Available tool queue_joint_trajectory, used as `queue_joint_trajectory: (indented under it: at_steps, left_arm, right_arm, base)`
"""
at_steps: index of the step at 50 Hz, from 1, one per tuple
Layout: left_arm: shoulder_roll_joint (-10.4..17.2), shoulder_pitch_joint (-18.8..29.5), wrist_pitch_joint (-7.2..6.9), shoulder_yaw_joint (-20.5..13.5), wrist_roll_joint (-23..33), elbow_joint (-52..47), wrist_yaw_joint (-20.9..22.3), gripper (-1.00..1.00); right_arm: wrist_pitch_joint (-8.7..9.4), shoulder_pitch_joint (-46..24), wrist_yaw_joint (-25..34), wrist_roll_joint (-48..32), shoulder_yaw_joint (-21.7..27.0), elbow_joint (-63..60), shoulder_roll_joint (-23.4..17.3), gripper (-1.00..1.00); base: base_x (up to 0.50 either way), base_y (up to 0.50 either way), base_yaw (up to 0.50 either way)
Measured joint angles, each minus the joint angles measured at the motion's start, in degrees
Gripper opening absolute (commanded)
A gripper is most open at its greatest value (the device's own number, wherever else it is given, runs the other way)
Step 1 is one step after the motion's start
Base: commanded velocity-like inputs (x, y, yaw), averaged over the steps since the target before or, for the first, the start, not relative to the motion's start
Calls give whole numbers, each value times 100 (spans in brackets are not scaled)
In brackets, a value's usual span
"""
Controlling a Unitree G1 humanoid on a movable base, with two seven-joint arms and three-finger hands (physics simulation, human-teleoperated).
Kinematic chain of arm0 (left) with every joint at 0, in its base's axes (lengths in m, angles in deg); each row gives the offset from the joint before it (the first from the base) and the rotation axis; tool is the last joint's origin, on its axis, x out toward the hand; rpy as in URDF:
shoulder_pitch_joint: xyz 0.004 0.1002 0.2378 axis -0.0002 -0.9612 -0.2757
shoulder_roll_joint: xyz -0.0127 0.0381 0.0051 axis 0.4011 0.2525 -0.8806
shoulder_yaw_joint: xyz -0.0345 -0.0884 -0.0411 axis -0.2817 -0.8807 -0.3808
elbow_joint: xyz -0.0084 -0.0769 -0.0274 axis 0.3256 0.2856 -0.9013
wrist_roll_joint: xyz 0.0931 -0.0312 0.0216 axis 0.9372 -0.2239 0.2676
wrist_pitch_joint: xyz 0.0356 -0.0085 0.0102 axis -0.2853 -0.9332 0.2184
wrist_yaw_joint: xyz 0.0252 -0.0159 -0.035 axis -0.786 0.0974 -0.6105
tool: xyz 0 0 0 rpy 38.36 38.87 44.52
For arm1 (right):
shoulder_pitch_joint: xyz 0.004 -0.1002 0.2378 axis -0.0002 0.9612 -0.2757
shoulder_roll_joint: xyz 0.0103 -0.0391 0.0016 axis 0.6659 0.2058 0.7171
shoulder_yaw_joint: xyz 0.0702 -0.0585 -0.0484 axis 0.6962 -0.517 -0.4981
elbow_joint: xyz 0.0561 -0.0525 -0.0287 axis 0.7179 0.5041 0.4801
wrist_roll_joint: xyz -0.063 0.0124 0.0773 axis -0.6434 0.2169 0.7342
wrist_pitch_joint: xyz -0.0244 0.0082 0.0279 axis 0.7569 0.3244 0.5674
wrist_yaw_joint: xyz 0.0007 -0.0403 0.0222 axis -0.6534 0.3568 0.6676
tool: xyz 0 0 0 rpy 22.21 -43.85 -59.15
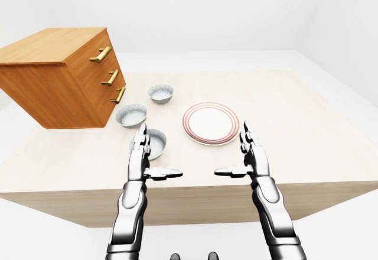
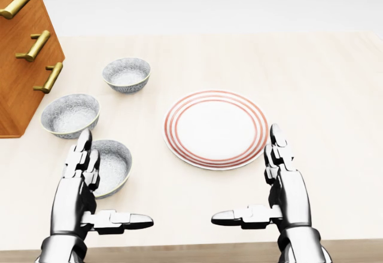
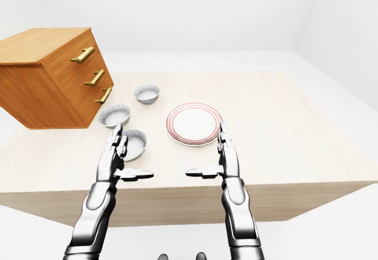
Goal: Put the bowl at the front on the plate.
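Hovering over bench point(image 2: 335, 83) edge: left robot hand point(image 2: 81, 182), fingers spread, beside nearest bowl point(image 2: 114, 164) left of striped plate point(image 2: 215, 128), seemingly pre-grasp; right robot hand point(image 2: 278, 185) likewise spread, empty.

Pale wood table point(image 2: 323, 83): striped plate point(image 2: 215, 128) central; three bowls at 9 o'clock — point(image 2: 126, 74), point(image 2: 70, 114), point(image 2: 114, 166); drawer chest point(image 2: 21, 66) at 10 o'clock.

Three bowls point(image 2: 111, 166) left of plate point(image 2: 215, 128)
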Motion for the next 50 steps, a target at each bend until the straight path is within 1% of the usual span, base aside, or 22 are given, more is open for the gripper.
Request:
queue_joint_trajectory:
  at_steps: [12, 15, 18, 20, 38, 41, 50]
  left_arm:
    - [59, -18, -278, -126, -71, -279, 86, 100]
    - [66, -28, -338, -141, -81, -353, 100, 100]
    - [70, -47, -418, -155, -94, -466, 113, 100]
    - [74, -60, -418, -164, -106, -568, 123, 100]
    - [108, -150, -418, -311, -237, -1665, 217, 100]
    - [111, -215, -418, -333, -249, -1767, 226, 100]
    - [113, -188, -418, -364, -266, -1910, 241, 100]
  right_arm:
    - [189, -8, 95, 60, 127, -213, -61, 100]
    - [256, -5, 112, 73, 145, -289, -70, 100]
    - [362, 7, 129, 90, 162, -416, -78, 100]
    - [417, 16, 140, 104, 176, -522, -84, 100]
    - [417, 3, 196, 267, 379, -1580, -144, 100]
    - [417, 72, 231, 324, 408, -1734, -149, 100]
    - [417, 56, 288, 399, 448, -1953, -158, 100]
  base:
    - [0, 0, 0]
    - [0, 0, 0]
    - [0, 0, 0]
    - [0, 0, 0]
    - [0, 0, 0]
    - [50, 0, 0]
    - [50, 0, 0]
